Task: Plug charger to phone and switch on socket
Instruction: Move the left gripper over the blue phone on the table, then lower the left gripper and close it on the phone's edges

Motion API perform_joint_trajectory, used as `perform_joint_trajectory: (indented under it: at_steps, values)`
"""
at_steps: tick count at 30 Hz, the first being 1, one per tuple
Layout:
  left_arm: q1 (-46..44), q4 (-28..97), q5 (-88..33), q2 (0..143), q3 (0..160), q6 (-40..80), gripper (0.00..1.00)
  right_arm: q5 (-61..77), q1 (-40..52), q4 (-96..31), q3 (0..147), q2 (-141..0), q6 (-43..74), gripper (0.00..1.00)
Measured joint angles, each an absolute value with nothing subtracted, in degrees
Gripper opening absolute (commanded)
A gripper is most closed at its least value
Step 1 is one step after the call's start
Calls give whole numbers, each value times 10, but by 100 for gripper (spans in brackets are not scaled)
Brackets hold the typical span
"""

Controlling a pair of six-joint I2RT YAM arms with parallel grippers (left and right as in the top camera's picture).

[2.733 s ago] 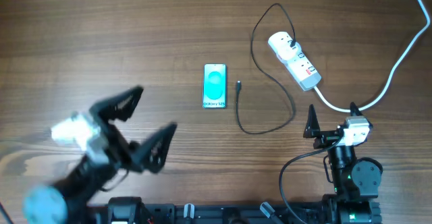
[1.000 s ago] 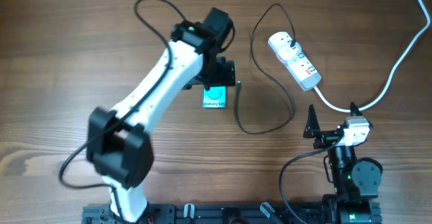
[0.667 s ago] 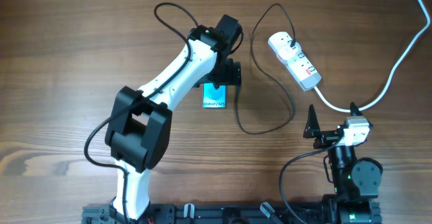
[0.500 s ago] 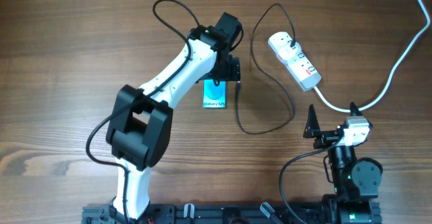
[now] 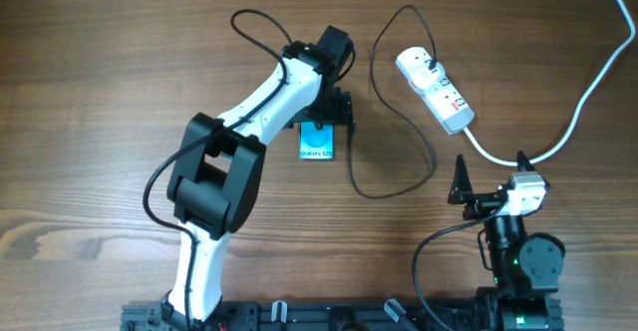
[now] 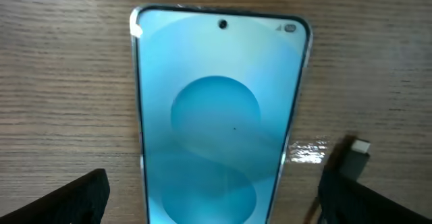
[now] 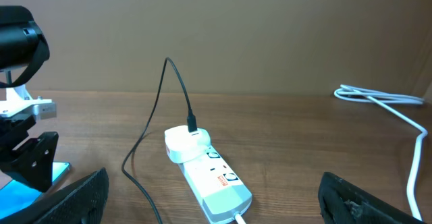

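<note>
The phone (image 5: 317, 146) lies flat and screen-up on the counter (image 5: 100, 72). We see the left hand (image 6: 219, 197) above it, spread wide with one finger on each side of the phone and nothing gripped. The charger (image 5: 433, 162) loops across the counter. Its plug tip (image 6: 356, 153) rests just beside the phone's edge, not inserted, and its other end sits in the socket (image 5: 436, 92). The socket lies well apart from the phone. The right hand (image 7: 212, 207) is wide open and empty, facing the socket.
</note>
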State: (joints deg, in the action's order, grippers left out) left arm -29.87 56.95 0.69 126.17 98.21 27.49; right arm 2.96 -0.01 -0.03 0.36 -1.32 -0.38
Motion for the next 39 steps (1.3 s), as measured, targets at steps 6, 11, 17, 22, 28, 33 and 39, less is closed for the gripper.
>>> perform_joint_trajectory:
  at_steps: [6,11,17,22,28,33,39]
  values:
    - [-298,570,-3,1274,982,269,100,30,0,0,4,-13,-4,100]
    - [-297,572,2,1294,987,267,100,30,0,0,4,-13,-4,100]
    - [-297,574,4,1296,989,267,100,30,0,0,4,-13,-4,100]
    - [-297,577,10,1297,991,267,100,30,0,0,4,-13,-4,100]
    - [-297,581,21,1298,994,267,100,30,0,0,4,-13,-4,100]
    - [-298,580,30,1298,994,266,100,30,0,-1,4,-13,-4,100]
    - [-298,578,36,1298,995,265,100,30,0,0,4,-13,-4,100]
